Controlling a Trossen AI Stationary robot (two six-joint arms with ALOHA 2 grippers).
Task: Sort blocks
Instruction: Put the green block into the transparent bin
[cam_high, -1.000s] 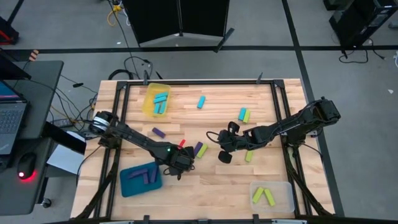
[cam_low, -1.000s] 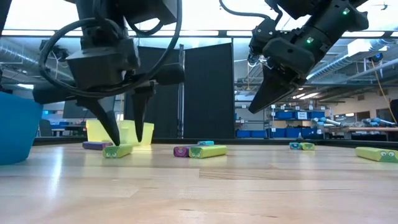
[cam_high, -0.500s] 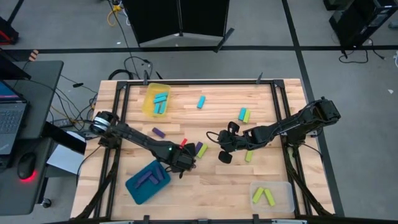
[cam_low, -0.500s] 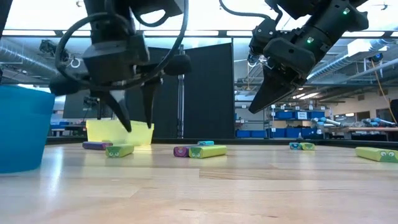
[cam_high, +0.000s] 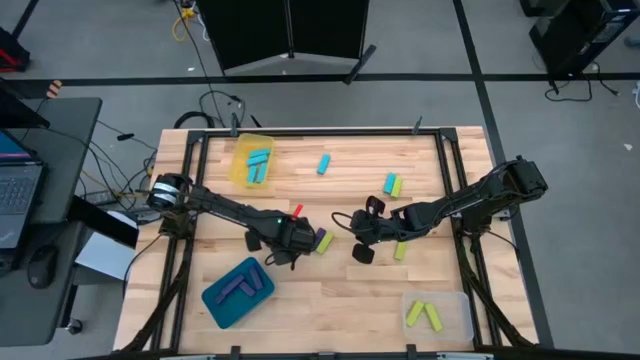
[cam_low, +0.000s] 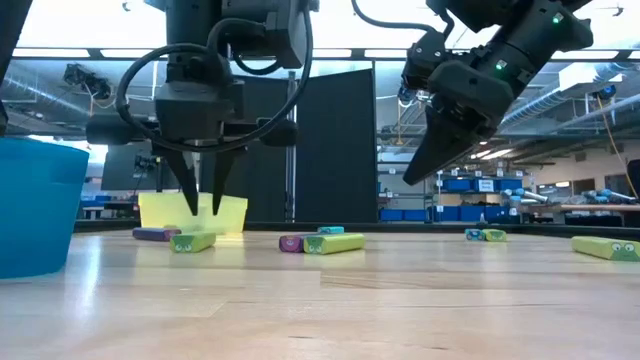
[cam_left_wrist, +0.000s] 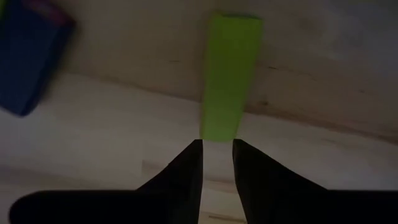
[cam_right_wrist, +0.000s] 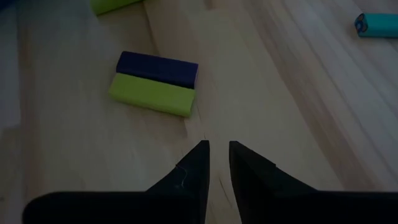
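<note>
My left gripper (cam_high: 288, 245) hovers over a yellow-green block (cam_low: 192, 242). That block lies flat on the table just ahead of the fingertips in the left wrist view (cam_left_wrist: 229, 74). The left fingers (cam_low: 204, 205) are a narrow gap apart and hold nothing. A purple block (cam_low: 155, 234) lies beyond the yellow-green one. My right gripper (cam_high: 360, 237) waits above mid-table, tips down (cam_low: 412, 178), also with a narrow gap. It is near a purple and yellow-green pair (cam_right_wrist: 155, 84) lying side by side (cam_high: 320, 240).
A blue tray (cam_high: 225, 300) with purple blocks sits near the left front, and shows large in the low view (cam_low: 35, 210). A yellow tray (cam_high: 240, 150) holds cyan blocks at the far left. A clear tray (cam_high: 460, 320) holds yellow-green blocks. Loose blocks (cam_high: 323, 164), (cam_high: 392, 184), (cam_high: 400, 250) lie about.
My left gripper has risen from table level beside the blue tray and moved toward the far edge, ending over the yellow-green block. The blue tray has turned about on the table and now sits askew. The right arm has kept still.
</note>
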